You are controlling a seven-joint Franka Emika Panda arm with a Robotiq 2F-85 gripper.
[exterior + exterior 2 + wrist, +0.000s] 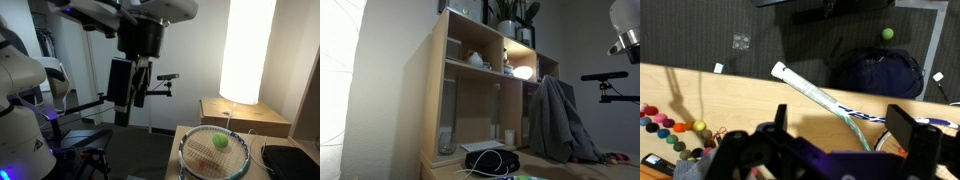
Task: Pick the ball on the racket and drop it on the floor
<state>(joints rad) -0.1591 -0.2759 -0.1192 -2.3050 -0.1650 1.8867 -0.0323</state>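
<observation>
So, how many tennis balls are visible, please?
2: one ball on the racket in an exterior view, another on the floor near the bag in the wrist view; more may be hidden.

Pale wood tbl [720,95]: racket [212,158] flat on top, dark bag [292,160] just beside head. Wrist view: small coloured balls [662,122] clustered nr edge.

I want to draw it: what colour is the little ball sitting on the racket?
Yellow-green. The ball shows best in an exterior view, lying on the racket.
</observation>
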